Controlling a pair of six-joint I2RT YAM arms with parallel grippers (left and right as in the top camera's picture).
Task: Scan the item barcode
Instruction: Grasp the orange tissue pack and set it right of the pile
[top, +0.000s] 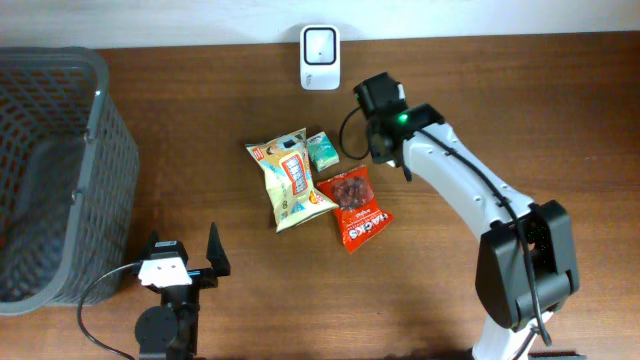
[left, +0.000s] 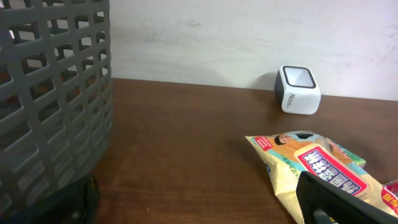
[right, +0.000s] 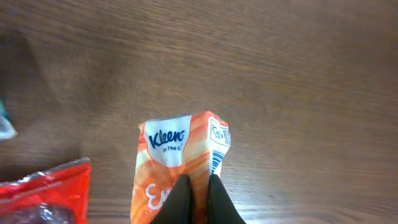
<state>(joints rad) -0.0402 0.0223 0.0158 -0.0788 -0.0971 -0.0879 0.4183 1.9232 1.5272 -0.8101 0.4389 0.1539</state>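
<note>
My right gripper (right: 199, 182) is shut on an orange Kleenex tissue pack (right: 180, 155), pinching its wrapper above the wooden table. A blue-and-white printed strip shows on the pack's right edge. In the overhead view the right gripper (top: 383, 145) hangs right of the item pile, and the pack is hidden under the wrist. The white barcode scanner (top: 320, 45) stands at the table's back edge; the left wrist view also shows the scanner (left: 297, 90). Near the front left, my left gripper (top: 185, 262) stands open and empty.
A yellow snack bag (top: 290, 180), a small green pack (top: 322, 150) and a red snack bag (top: 355, 205) lie mid-table. A grey mesh basket (top: 95, 150) fills the left side. The yellow bag (left: 311, 168) lies just ahead of my left gripper's right finger.
</note>
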